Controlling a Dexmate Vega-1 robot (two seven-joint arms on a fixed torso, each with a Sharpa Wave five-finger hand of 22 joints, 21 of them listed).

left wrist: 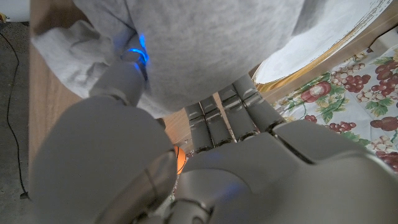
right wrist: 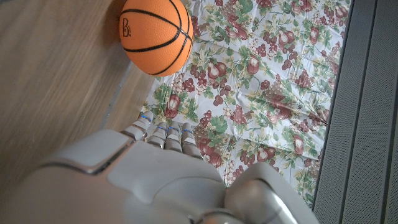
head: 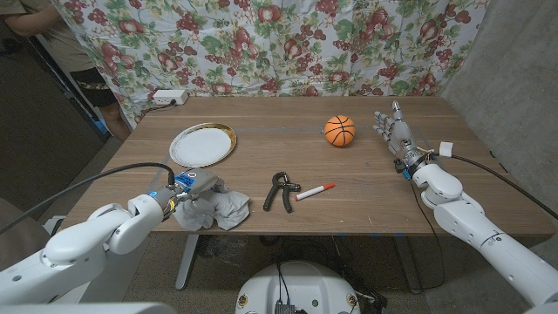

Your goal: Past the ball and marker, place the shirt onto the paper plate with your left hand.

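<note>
A crumpled grey shirt [head: 222,207] lies near the table's front edge on the left. My left hand [head: 187,187] closes over its left part, and in the left wrist view the thumb and fingers [left wrist: 224,118] dig into the grey shirt [left wrist: 205,43]. The paper plate [head: 202,144], white with a gold rim, sits just beyond the shirt, and its rim shows past the cloth as the plate [left wrist: 323,37]. An orange ball [head: 340,131] stands right of centre. A white marker [head: 315,191] with a red cap lies mid-table. My right hand [head: 397,133] stands open right of the ball [right wrist: 155,34].
A black hand-grip exerciser [head: 281,192] lies between the shirt and the marker. A white power strip [head: 168,97] sits at the table's back left corner. A floral cloth [head: 288,44] hangs behind the table. A person [head: 35,22] stands at the far left.
</note>
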